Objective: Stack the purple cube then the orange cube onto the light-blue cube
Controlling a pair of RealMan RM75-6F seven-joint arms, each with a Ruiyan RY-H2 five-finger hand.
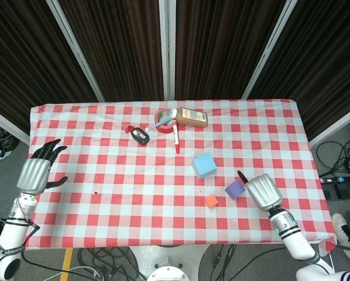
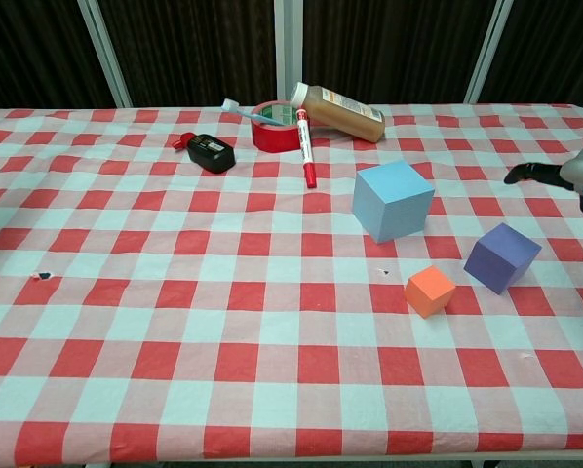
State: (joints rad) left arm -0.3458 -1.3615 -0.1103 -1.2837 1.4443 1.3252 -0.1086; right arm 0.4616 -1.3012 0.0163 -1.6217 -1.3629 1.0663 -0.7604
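The light-blue cube (image 1: 204,165) (image 2: 393,200) sits right of the table's middle. Nearer the front lie the purple cube (image 1: 234,189) (image 2: 502,257) and the smaller orange cube (image 1: 211,201) (image 2: 429,291), each apart from the others. My right hand (image 1: 263,192) (image 2: 581,184) hovers just right of the purple cube, turned toward it, holding nothing; its fingers are mostly hidden, one dark fingertip pointing left. My left hand (image 1: 37,172) hovers at the table's left edge, fingers spread, empty, seen only in the head view.
At the back of the checked tablecloth (image 1: 105,193) lie a red tape roll (image 1: 163,120) (image 2: 277,127), a brown bottle (image 1: 191,117) (image 2: 338,112) on its side, a red marker (image 1: 175,137) (image 2: 304,151) and a small black bottle with a red cap.
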